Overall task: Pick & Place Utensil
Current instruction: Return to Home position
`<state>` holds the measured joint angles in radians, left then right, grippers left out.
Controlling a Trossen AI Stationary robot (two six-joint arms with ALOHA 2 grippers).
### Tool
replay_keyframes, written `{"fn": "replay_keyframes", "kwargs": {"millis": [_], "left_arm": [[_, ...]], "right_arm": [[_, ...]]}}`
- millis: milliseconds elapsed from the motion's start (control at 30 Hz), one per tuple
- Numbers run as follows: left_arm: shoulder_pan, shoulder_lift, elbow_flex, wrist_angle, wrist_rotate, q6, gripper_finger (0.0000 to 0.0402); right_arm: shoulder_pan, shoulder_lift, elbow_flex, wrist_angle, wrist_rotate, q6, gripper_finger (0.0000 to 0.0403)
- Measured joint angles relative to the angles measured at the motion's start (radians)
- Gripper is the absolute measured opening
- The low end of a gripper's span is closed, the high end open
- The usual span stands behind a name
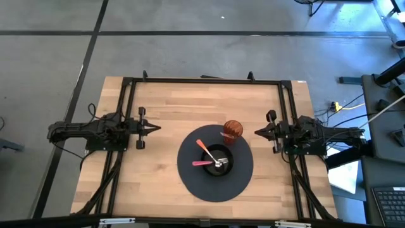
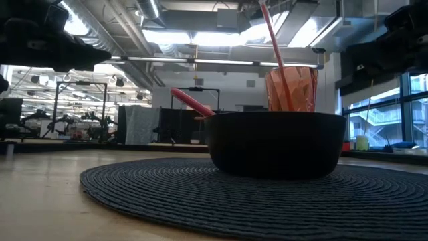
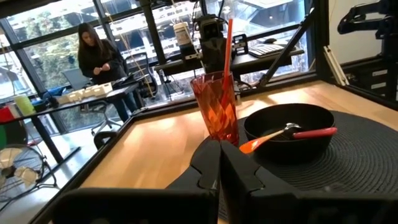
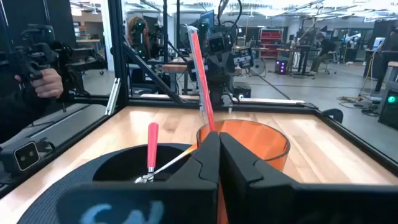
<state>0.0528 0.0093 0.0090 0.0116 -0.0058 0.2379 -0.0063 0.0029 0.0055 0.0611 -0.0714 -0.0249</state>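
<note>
A black bowl (image 1: 216,159) stands on a round dark placemat (image 1: 215,187) in the middle of the table. An orange spoon (image 1: 204,147) and a pink-handled metal utensil (image 1: 204,163) lie in the bowl, their handles leaning out over its rim. An orange ribbed cup (image 1: 232,131) stands upright at the mat's far edge, with a long pink straw (image 3: 227,43) sticking up out of it. My left gripper (image 1: 154,128) is shut and hovers left of the mat. My right gripper (image 1: 258,132) is shut just right of the cup. Neither touches anything.
A black frame (image 1: 202,80) runs along the table's far, left and right edges. Bare wood lies between each gripper and the mat. Beyond the table, a person (image 3: 99,59) stands at a desk, and another person's hand (image 4: 45,78) shows at the side.
</note>
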Motion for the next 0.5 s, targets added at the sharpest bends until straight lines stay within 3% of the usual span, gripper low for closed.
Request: {"fn": "replay_keyframes", "kwargs": {"millis": [267,500], "left_arm": [[0.011,0.003,0.000,-0.001,-0.010,0.008,0.0002],[0.040,0.003,0.000,-0.001,-0.010,0.001,0.0003]], "right_arm": [[0.000,0.000,0.000,0.001,0.087,-0.047,0.0002],[0.000,0.000,0.000,0.001,0.070,-0.061,0.0001]]}}
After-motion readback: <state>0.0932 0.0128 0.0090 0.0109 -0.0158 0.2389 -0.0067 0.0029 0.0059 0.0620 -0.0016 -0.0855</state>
